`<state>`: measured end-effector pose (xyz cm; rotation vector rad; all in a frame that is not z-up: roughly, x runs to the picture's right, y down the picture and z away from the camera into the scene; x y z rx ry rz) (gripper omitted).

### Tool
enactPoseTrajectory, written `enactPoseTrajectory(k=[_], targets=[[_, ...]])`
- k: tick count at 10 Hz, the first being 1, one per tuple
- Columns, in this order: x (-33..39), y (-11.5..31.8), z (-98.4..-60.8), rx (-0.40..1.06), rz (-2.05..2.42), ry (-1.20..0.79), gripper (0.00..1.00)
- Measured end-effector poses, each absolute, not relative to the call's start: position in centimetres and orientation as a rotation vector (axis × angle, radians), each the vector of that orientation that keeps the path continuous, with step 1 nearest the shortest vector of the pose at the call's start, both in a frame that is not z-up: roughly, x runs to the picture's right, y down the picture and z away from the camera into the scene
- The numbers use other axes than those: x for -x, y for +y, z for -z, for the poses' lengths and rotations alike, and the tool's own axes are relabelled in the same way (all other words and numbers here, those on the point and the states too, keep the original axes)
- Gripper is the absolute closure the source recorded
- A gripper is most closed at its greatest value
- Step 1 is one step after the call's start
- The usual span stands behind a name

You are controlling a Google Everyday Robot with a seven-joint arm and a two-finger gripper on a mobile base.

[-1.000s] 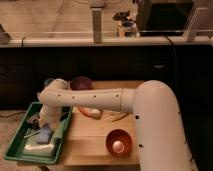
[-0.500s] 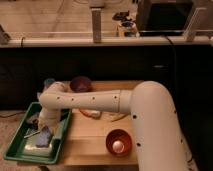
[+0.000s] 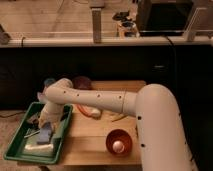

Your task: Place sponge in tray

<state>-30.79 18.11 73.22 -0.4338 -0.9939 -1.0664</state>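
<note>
Reaching down over the green tray (image 3: 15, 150), the gripper (image 3: 42, 123) is seen just above the blue sponge (image 3: 45, 134), which lies inside the tray beside a white object (image 3: 38, 148). Whether anything is gripped cannot be told. A red-brown bowl (image 3: 119, 142) is set on the wooden table (image 3: 87, 145).

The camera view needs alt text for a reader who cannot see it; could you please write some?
A white robot arm reaches left across a wooden table, its gripper down inside a green tray just above a blue sponge. A white object also lies in the tray, and a red-brown bowl sits on the table.
</note>
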Motion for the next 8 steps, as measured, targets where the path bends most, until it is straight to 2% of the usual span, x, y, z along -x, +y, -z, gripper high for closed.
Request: enactPoseTrajectory(k=[3,8], targets=[[30.7,15.9,-72.4,0.429,1.053,-0.983,0.20],[30.7,15.0,-71.7,0.415,1.080,-0.998,0.20]])
